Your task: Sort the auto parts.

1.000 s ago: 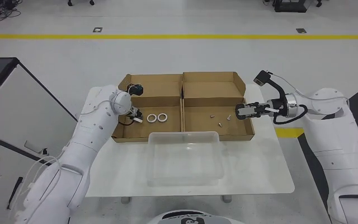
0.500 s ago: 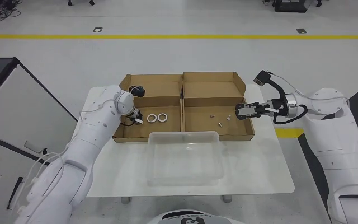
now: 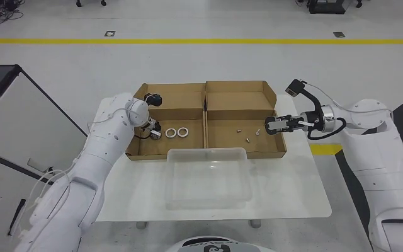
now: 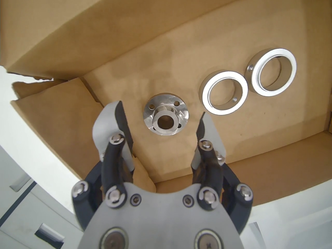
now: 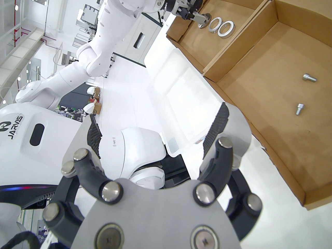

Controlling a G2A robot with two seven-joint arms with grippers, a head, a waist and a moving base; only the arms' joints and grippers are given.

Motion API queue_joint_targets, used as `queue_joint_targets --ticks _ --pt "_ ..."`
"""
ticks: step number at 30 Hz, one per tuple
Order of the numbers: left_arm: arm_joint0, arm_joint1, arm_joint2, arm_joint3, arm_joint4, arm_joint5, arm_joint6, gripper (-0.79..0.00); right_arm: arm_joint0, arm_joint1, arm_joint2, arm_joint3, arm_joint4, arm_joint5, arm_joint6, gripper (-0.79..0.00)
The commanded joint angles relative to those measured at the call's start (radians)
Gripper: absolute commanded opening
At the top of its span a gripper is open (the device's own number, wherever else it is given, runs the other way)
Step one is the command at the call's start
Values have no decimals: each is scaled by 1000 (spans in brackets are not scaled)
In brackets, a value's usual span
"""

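- left arm (image 3: 107, 151) and right arm (image 3: 371, 116) — glossy white shells, rounded, ball-like joints
- left gripper (image 4: 160, 111): silver fingers (image 4: 103, 124) are lined with black pads (image 4: 123, 120), carried on black links (image 4: 111, 161) pinned by silver screws (image 4: 113, 195) to a grey plate (image 4: 160, 224)
- right gripper (image 5: 158, 115) is built alike — pads ribbed
- black cable (image 3: 326, 131) is looped at the right wrist

"Where does the left arm (image 3: 107, 145) sit?"

"It comes in from the near left with the elbow bent. The left gripper (image 4: 160, 111) points almost straight down, jaws spread apart."

"And the other one?"

"The right arm (image 3: 365, 116) stretches in from the right, roughly level. The right gripper (image 3: 271, 124) aims left, jaws wide apart too. The two grippers are well apart from each other."
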Motion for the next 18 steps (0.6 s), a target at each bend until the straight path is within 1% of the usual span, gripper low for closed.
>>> queue_joint_targets --ticks 1,4,7,9,15,16,18 --pt "4 6 -15 -16 -3 -4 -4 0 0 0 0 0 0 0 0 0" --pt "17 18 -45 -56 -10 -9 -4 0 0 0 0 0 0 0 0 0" --pt "42 36 -89 -117 -32 -46 -8 0 0 0 0 0 0 0 0 0" --pt "70 50 -127 -166 -68 -95 -12 0 0 0 0 0 0 0 0 0" --pt "185 100 -271 -323 -248 -341 -59 0 0 0 0 0 0 0 0 0" --pt "198 106 -287 -341 -271 -366 -69 0 0 0 0 0 0 0 0 0" --pt "249 127 -319 -409 -348 -397 -47 0 0 0 0 0 0 0 0 0"
